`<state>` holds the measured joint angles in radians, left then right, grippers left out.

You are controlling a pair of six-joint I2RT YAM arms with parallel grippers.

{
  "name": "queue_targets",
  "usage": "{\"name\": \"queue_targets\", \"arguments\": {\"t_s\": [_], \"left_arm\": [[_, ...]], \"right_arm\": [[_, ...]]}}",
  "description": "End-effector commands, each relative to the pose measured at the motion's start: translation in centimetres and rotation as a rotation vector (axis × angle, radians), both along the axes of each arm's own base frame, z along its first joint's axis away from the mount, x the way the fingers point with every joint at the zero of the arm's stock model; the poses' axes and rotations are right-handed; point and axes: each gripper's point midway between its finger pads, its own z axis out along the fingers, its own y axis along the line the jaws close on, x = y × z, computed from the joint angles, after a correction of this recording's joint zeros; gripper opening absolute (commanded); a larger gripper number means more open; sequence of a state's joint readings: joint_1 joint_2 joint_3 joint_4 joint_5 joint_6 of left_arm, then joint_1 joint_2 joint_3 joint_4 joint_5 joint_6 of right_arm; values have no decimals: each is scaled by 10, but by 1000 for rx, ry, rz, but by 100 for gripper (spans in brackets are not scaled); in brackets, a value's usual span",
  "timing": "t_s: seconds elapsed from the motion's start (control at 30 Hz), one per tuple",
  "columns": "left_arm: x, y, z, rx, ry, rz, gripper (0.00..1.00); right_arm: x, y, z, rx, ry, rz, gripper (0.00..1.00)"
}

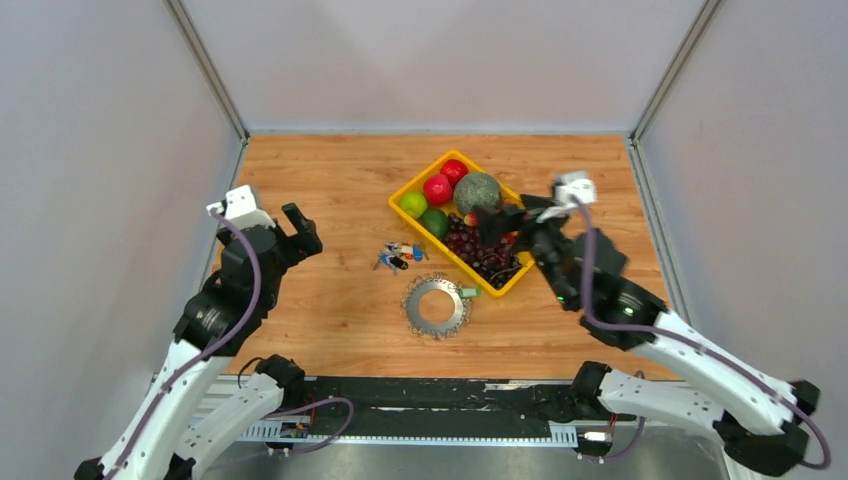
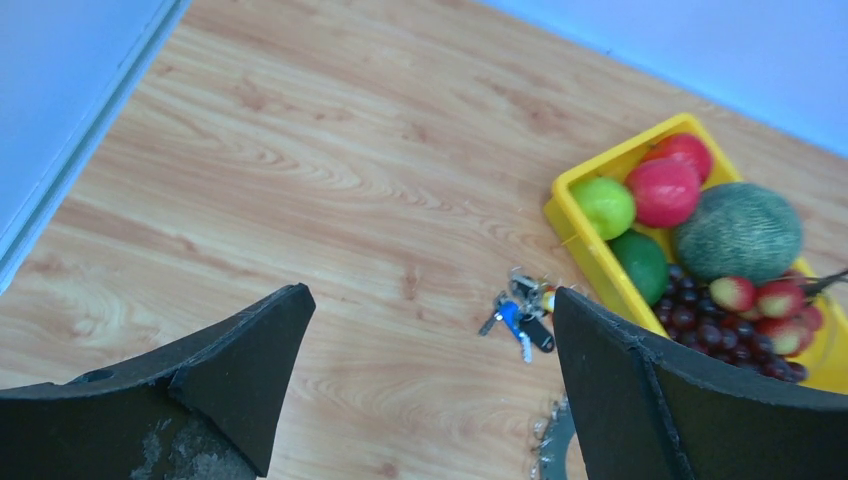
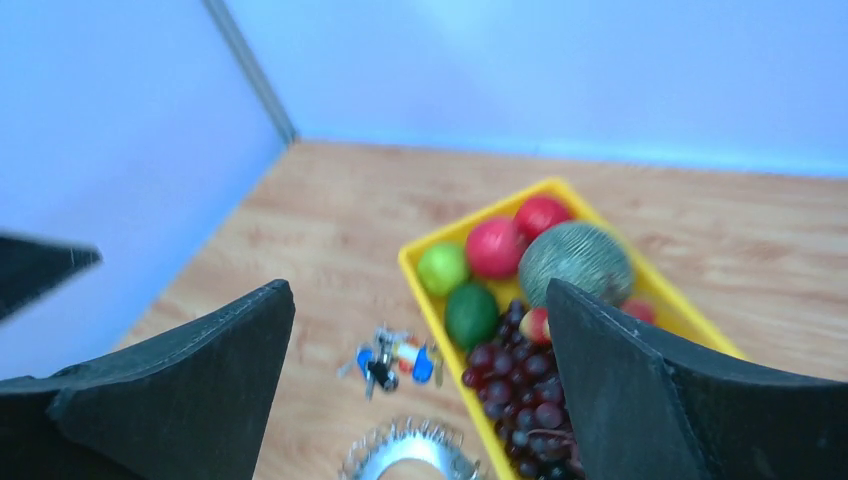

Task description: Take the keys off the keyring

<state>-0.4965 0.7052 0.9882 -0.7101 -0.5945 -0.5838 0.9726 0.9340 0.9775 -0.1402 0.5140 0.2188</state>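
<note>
The keyring (image 1: 414, 306) lies flat on the bench (image 1: 330, 180) near its front edge, short metal prongs all round its rim. Just beyond it sits a small cluster of coloured keys (image 1: 398, 256), then a yellow fruit tray (image 2: 585, 245). The left fingers (image 2: 240, 370) are spread wide and empty above the bench's left side. The right fingers (image 3: 620, 380) are spread and empty over the tray.

The left arm (image 1: 170, 385) and right arm (image 1: 700, 360) have white lower shells with black joints and wrists. A grey-purple cable (image 1: 257, 280) loops along each. A white camera block (image 1: 238, 203) caps each wrist. The fingers (image 2: 240, 370) are broad black matte wedges. One left finger shows pale scuffing near its base.
</note>
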Motion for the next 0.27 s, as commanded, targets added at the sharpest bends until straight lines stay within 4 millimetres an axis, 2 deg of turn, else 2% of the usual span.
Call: {"name": "queue_targets", "arguments": {"t_s": [0.0, 0.03, 0.1, 0.23], "left_arm": [[-12, 1, 24, 4, -158, -84, 100], [-16, 1, 33, -15, -208, -102, 100], [-19, 1, 35, -13, -239, -116, 100], [-22, 11, 32, 51, -215, -95, 100]], "right_arm": [[-14, -80, 31, 12, -112, -202, 100], [-19, -92, 36, 22, -125, -220, 100], [-26, -110, 39, 35, -134, -252, 100], [-38, -125, 39, 56, -108, -248, 100]]}}
